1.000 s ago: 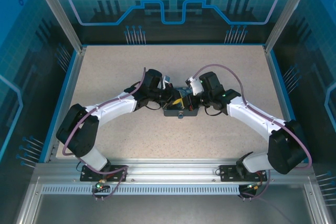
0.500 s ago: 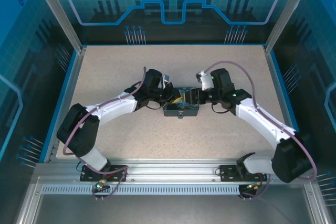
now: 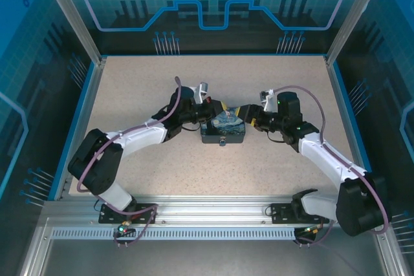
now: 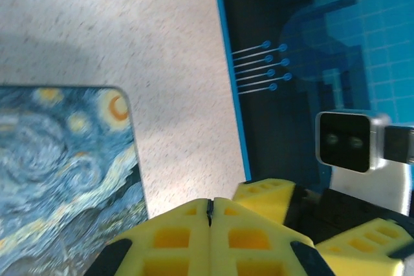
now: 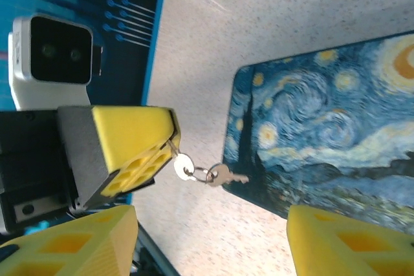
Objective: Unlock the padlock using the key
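My left gripper (image 4: 209, 208) is shut on the key (image 4: 209, 211), a thin dark sliver pinched between its yellow fingers. In the right wrist view the key's silver head (image 5: 184, 166) sticks out of the left gripper's fingers (image 5: 132, 143), with a ring and a second key (image 5: 226, 176) dangling from it beside the box's corner. My right gripper (image 5: 210, 224) is open, facing the left one, nothing between its fingers. From above, the left gripper (image 3: 213, 109) and right gripper (image 3: 244, 114) hover at the far edge of the swirl-painted box (image 3: 223, 126). I cannot make out the padlock.
The blue-and-yellow painted box (image 5: 323, 140) lies mid-table, with a small round fitting (image 3: 222, 141) on its near side. Blue walls (image 3: 77, 95) enclose the speckled tabletop (image 3: 142, 82) on the left, right and far side.
My right gripper has moved slightly to the right, still at the box's far edge. The left gripper has lifted toward the far edge, so the painted lid is now uncovered.
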